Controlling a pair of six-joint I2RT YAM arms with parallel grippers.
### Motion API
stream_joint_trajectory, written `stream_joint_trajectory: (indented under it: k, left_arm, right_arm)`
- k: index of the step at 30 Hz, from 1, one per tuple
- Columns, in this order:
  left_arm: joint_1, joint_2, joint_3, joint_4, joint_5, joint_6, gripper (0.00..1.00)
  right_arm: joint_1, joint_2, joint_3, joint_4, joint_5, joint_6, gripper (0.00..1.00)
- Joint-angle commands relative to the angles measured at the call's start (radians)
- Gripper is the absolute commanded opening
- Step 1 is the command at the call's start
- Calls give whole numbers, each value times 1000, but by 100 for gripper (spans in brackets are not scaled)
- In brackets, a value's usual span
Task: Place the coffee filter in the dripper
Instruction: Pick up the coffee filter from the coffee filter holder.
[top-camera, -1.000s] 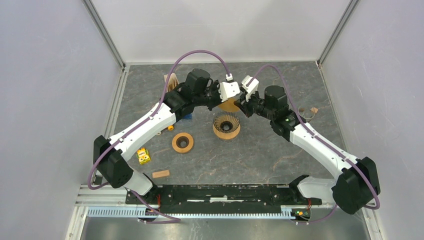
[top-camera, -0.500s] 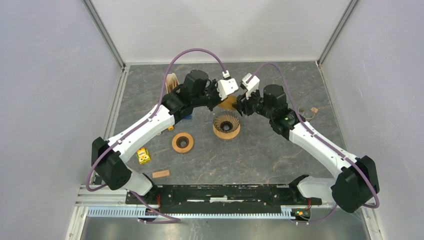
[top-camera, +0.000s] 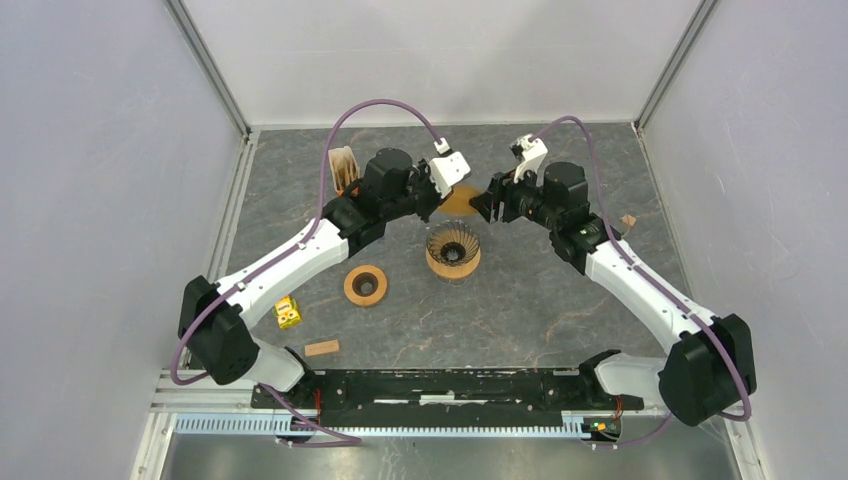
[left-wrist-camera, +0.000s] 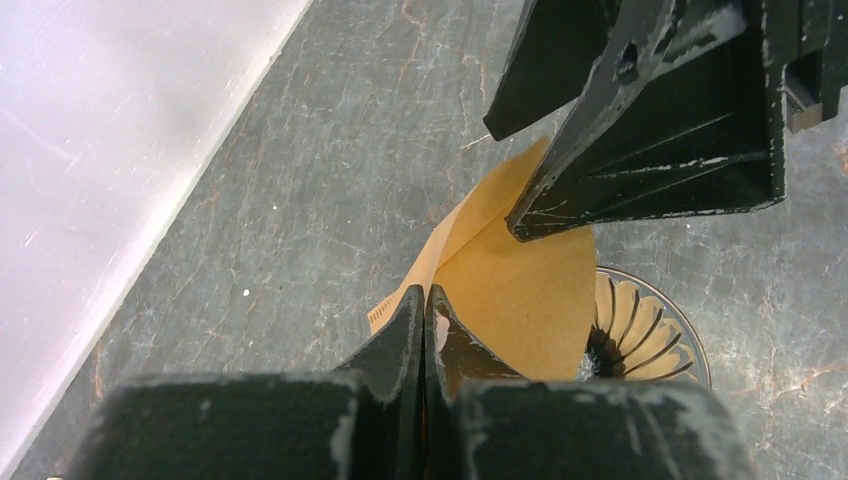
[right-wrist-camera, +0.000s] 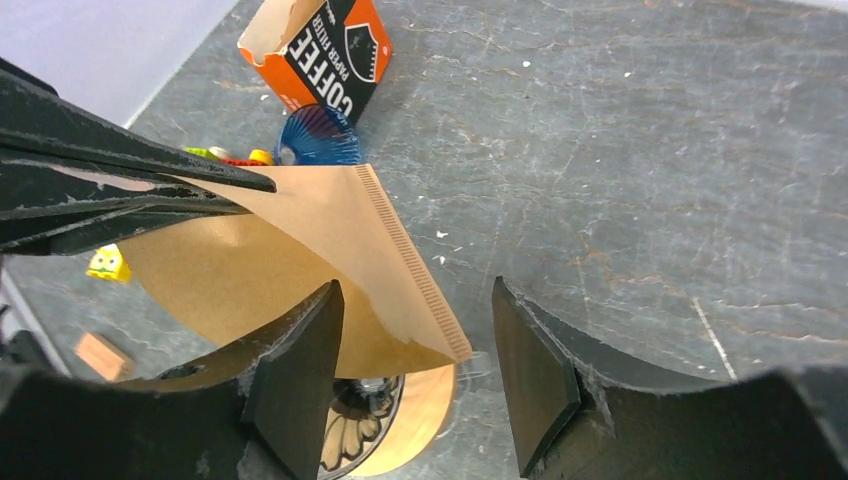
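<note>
Table (top-camera: 520, 300) top is seen as a dark grey stone-look sheet with pale veins and small white specks. It is closed in on three sides by plain matte panels: back wall (top-camera: 440, 60), left wall (top-camera: 90, 200), right wall (top-camera: 770, 150), all off-white with a faint lilac cast. Aluminium posts are set at the back corners, left post (top-camera: 208, 66) and right post (top-camera: 677, 62). A metal rail (top-camera: 232, 200) is run along the table's left edge. A black mounting bar (top-camera: 400, 385) and a slotted strip (top-camera: 450, 426) are fixed at the near edge. Lighting is even; shadows are soft.
</note>
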Motion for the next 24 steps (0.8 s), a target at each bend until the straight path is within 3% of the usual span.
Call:
stream_joint_trajectory:
  k: [1,15,24]
  left_arm:
    - [1,-43,-19,99,-31,-73,2]
    - [-1,-43,-30,129,-1,-98,2]
    - [-1,-55,-56,131,25,-93,2]
  right_arm:
    - [-18,20,-14,65,-62,147,63]
    - [-45,71,-33,106,-112,257,62]
    - [-60,79,-36,127,-128,264,44]
